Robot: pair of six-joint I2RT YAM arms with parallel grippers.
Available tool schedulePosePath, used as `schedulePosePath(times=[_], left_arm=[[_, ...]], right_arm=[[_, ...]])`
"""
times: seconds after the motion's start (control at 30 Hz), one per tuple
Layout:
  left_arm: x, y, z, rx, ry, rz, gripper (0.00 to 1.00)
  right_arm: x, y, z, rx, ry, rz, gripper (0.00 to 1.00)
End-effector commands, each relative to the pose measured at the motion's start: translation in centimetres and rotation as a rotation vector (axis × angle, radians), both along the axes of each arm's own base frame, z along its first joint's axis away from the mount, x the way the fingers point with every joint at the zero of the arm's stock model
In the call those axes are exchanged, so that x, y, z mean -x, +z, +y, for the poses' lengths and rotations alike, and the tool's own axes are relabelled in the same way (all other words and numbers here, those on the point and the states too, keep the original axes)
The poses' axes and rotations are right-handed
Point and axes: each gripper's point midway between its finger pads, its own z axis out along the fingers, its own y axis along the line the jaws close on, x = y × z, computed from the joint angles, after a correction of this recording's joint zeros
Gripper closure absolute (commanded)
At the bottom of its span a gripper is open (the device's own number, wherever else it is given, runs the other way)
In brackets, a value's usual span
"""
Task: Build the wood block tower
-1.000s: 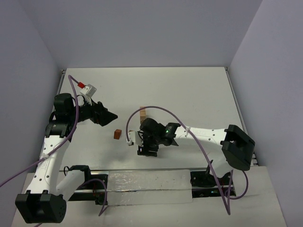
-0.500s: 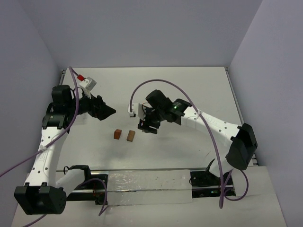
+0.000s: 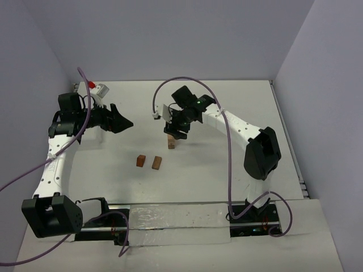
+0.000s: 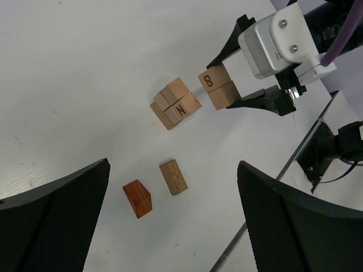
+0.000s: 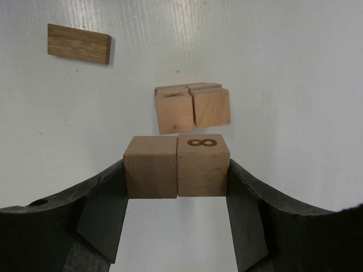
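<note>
The right gripper (image 5: pixel 176 170) is pinching a pair of wood blocks (image 4: pixel 218 86) side by side between its fingers, one of them marked with an 8. It holds them in the air, clear of everything. Just beyond them, near the middle of the table (image 3: pixel 238 113), sits the tower (image 5: pixel 193 107). So far it is only a low stack two blocks wide, one face marked N.

To my eye the step in hand is setting this pair on top. It should go well if the pair is squared up with the blocks beneath and lowered straight. The fingers should part only once the pair rests flat, since the two are held together by the squeeze alone.

A reddish-brown block (image 3: pixel 140 161) and a tan cuboid (image 3: pixel 156 163) lie close together toward the near edge, apart from the stack. The left gripper (image 3: pixel 123 122) hovers with its fingers spread wide, off toward the left edge. There is open tabletop right of the stack and toward the far edge for backing away.
</note>
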Motion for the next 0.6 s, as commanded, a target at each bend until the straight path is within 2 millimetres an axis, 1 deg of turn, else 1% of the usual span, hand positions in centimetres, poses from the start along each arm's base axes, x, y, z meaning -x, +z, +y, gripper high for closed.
schedulePosePath(times=[0.0,0.1,0.37,0.4,0.43,0.57], left_arm=[[-0.1,1.7,-0.3,0.03,-0.038,-0.041,0.01],[-0.1,1.6,-0.3,0.036,-0.042,-0.038,0.01],[-0.1,1.8,-0.3,0.048,-0.05,-0.032,0.01],[-0.1,1.8,-0.3,0.049,-0.052,-0.033,0.01],[-0.1,1.8,-0.3,0.048,-0.05,-0.032,0.01],[-0.1,1.7,-0.2,0.049,-0.048,-0.032,0.01]], right_arm=[[-1.0,1.7,0.9,-0.03,0.058,-0.025,0.59],[-1.5,1.4,0.9,-0.023,0.067,-0.013,0.59],[-1.6,0.4,1.4,0.004,0.099,0.029,0.59],[-1.7,0.6,1.4,0.003,0.097,0.029,0.59],[-1.8,0.2,1.5,0.009,0.096,0.037,0.59],[-2.2,0.2,1.8,0.005,0.093,0.04,0.59]])
